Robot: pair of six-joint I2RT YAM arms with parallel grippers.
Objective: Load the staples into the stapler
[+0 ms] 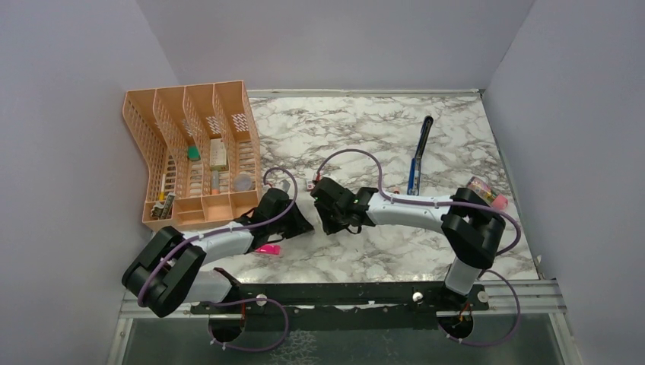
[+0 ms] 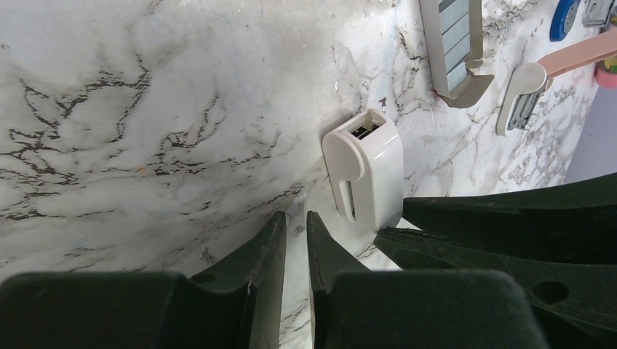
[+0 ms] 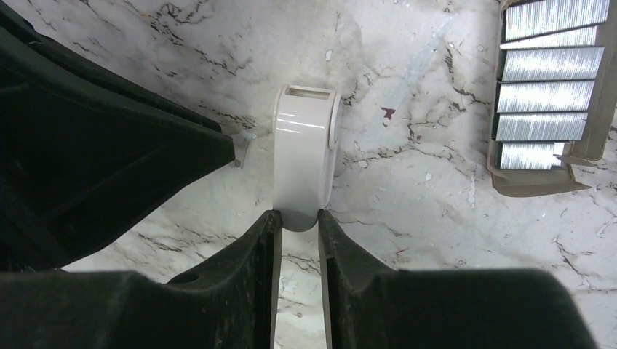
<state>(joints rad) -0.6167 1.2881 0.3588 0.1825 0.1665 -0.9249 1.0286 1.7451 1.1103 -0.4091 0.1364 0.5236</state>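
The stapler [image 1: 417, 154], slim and blue with black ends, lies on the marble at the far right, away from both grippers. The staples [image 3: 547, 94] sit as silvery blocks in a small tray; they also show in the left wrist view [image 2: 454, 40] but are hidden under my right gripper in the top view [image 1: 311, 183]. My right gripper [image 3: 296, 216] is shut on the near end of a white capsule-shaped piece [image 3: 305, 156] that rests on the table. My left gripper [image 2: 295, 216] is shut and empty, just left of that piece [image 2: 367, 174]. The two grippers [image 1: 303, 222] [image 1: 325, 213] nearly meet.
A peach organiser rack [image 1: 194, 156] holding small items stands at the far left. A bright pink highlighter [image 1: 267, 249] lies beside the left arm. A peach-pink piece with a white head [image 2: 542, 73] lies beyond the tray. A small pink item [image 1: 487, 193] sits near the right wall.
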